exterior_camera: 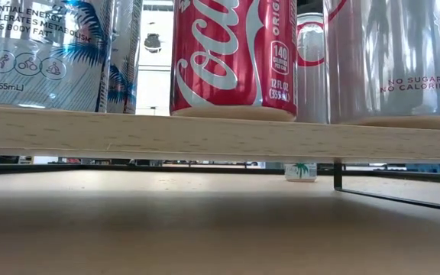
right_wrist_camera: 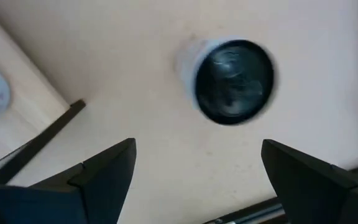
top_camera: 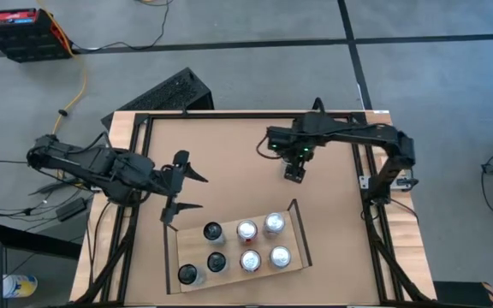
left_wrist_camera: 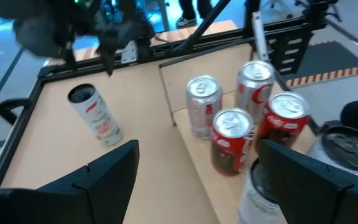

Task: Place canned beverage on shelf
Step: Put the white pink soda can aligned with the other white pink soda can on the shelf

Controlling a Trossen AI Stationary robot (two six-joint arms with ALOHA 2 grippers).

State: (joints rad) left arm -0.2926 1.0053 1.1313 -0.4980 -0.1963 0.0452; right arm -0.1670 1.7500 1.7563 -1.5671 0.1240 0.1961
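A white can with a black top (right_wrist_camera: 232, 81) (left_wrist_camera: 95, 115) stands on its base on the brown tabletop (top_camera: 229, 145), far side of the shelf; the low view shows it small under the shelf board (exterior_camera: 300, 171). My right gripper (top_camera: 294, 174) (right_wrist_camera: 194, 177) points down above it, open, with the can clear of its fingers. The pale wooden shelf (top_camera: 192, 249) (exterior_camera: 205, 134) near the table's front edge carries several upright cans (top_camera: 248, 230) (left_wrist_camera: 232, 140). My left gripper (top_camera: 197, 192) (left_wrist_camera: 197, 186) hovers open to the left of the shelf, holding nothing.
A black frame (top_camera: 362, 184) runs round the tabletop. A black slatted rack (top_camera: 174, 90) leans at the table's far left corner. The shelf's thin black end rail (top_camera: 298, 227) stands near the right gripper. Bare tabletop lies between the two grippers.
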